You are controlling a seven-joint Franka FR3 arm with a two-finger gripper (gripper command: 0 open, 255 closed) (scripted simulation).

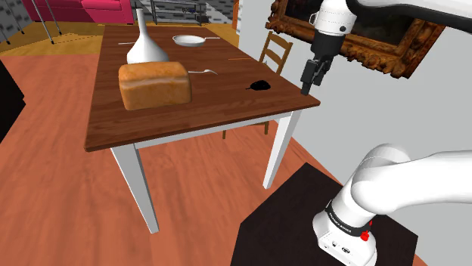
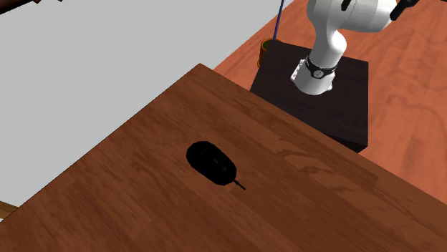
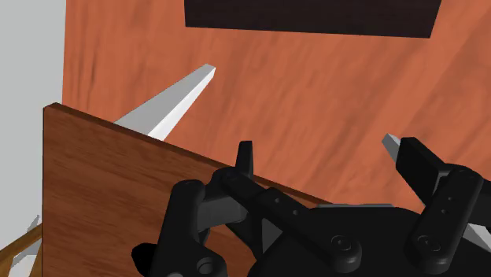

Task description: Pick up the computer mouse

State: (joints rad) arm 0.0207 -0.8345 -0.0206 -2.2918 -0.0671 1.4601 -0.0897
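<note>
The black computer mouse (image 1: 259, 85) is seen lying flat on the brown wooden table (image 1: 212, 102), close to its edge at the shoulder view's right, well apart from the bread loaf (image 1: 154, 85); the black gripper (image 1: 306, 85) is held in the air just beyond that edge, clear of the mouse; its fingers (image 3: 245, 155) are spread apart.
</note>
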